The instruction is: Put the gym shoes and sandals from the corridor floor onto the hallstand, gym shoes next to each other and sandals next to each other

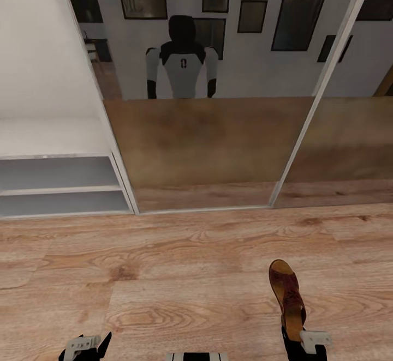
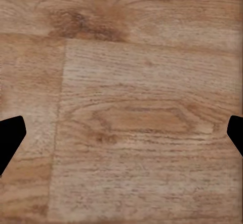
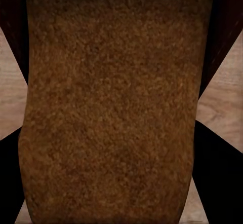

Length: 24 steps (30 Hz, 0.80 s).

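Note:
A brown sandal hangs over the wood floor at the lower right of the head view, toe pointing away from me. My right gripper is shut on its heel end. The right wrist view has the sandal's brown insole close up between the dark fingers. My left gripper sits at the bottom left, open, with bare floor planks between its fingertips. The pale hallstand stands at the left, its low bench and two open shelves in sight. No gym shoes are in view.
A mirrored sliding door with a pale frame stands ahead beside the hallstand and reflects my own body and framed pictures. Open wood floor lies between me and the door.

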{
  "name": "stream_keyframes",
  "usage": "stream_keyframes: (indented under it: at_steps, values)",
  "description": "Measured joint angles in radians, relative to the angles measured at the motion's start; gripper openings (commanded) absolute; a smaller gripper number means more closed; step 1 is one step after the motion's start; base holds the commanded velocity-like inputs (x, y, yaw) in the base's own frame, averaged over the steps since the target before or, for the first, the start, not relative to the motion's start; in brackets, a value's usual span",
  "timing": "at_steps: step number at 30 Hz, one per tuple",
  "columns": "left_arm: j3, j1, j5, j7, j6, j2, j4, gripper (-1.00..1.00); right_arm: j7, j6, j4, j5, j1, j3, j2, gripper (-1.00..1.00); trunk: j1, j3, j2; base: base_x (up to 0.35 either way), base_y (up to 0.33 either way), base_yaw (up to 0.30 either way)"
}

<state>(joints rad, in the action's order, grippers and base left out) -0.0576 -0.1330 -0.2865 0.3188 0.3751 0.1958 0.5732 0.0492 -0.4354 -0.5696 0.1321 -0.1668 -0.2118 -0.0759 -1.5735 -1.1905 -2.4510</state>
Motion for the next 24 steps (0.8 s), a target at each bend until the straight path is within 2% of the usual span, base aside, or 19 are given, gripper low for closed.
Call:
stream_keyframes:
  at_steps: [15, 18, 24]
  values:
    - [-0.001, 0.0, 0.0, 0.0, 0.0, -0.001, 0.0, 1.0, -0.002, 0.0, 0.019, 0.002, 0.0, 0.002, 0.011, -1.0, 0.058, 0.048, 0.105, 0.0, 0.0, 0.004]
    - [-0.001, 0.0, -0.001, 0.0, 0.0, -0.001, 0.0, 1.0, -0.003, -0.001, 0.019, 0.002, 0.0, 0.001, 0.012, -1.0, 0.069, 0.057, 0.126, 0.0, 0.0, 0.13]
    - [-0.001, 0.0, 0.0, 0.0, 0.001, -0.002, 0.0, 1.0, -0.005, -0.002, 0.025, 0.001, 0.0, 0.0, 0.013, -1.0, 0.069, 0.058, 0.126, 0.0, 0.0, 0.246]
